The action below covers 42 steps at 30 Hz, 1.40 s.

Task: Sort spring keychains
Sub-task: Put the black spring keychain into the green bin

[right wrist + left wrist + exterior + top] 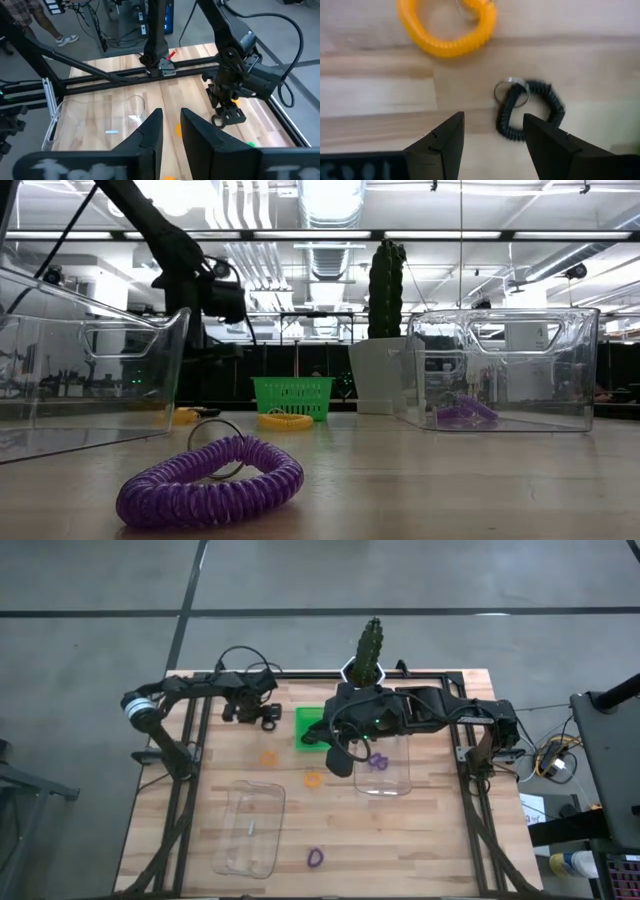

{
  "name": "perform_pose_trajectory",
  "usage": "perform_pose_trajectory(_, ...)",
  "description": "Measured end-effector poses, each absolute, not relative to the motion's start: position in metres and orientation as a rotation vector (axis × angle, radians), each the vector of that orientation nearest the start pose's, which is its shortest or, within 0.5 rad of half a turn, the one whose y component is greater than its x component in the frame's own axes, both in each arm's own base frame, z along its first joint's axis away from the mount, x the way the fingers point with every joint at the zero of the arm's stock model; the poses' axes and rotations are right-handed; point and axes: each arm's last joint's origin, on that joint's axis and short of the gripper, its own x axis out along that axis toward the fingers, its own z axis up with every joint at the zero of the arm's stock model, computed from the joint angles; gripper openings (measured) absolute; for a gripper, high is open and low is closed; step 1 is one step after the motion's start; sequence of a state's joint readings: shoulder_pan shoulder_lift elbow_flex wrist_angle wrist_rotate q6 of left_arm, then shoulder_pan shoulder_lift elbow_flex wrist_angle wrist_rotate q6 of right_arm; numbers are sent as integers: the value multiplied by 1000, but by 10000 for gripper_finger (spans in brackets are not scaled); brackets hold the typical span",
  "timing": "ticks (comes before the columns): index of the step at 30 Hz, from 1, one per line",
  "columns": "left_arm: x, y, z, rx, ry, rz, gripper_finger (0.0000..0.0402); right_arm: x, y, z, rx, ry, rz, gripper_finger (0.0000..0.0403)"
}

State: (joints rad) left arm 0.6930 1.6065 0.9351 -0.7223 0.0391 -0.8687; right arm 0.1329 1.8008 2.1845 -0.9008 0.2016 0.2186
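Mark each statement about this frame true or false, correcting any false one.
1. A purple keychain lies inside the right box. True.
2. The left tool grips the black keychain. False: its fingers stand open above it, holding nothing.
3. The left box holds an orange keychain. False: no keychain lies in it; the orange keychains lie on the table.
4. One purple keychain lies on the table outside both boxes. True.

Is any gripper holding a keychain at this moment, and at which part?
Nothing is held. The left gripper is open above a black keychain without gripping it; the right gripper has a narrow, empty gap.
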Motion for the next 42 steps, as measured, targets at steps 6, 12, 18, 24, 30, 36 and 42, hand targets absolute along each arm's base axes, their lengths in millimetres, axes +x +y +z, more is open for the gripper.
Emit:
perform_pose_trajectory(6,214,176,165,-1228,1020,1137,195,366,43,460,106,506,-118,63)
perform_pose_trajectory(12,215,178,157,-1228,1054,1146,195,366,43,460,80,511,-111,59)
perform_pose_trajectory(18,215,178,153,-1229,1071,1161,166,366,43,459,73,511,-110,61)
perform_pose_trajectory(24,214,178,152,-1233,1086,1180,72,366,43,460,66,511,-108,56)
perform_pose_trajectory(30,213,177,153,-1248,1082,1185,13,366,43,460,65,510,-108,61)
perform_pose_trajectory(36,213,174,174,-1256,1013,1100,5,366,43,460,61,509,-108,58)
perform_pose_trajectory(42,211,163,205,-1211,909,1029,4,366,42,460,47,505,-109,54)
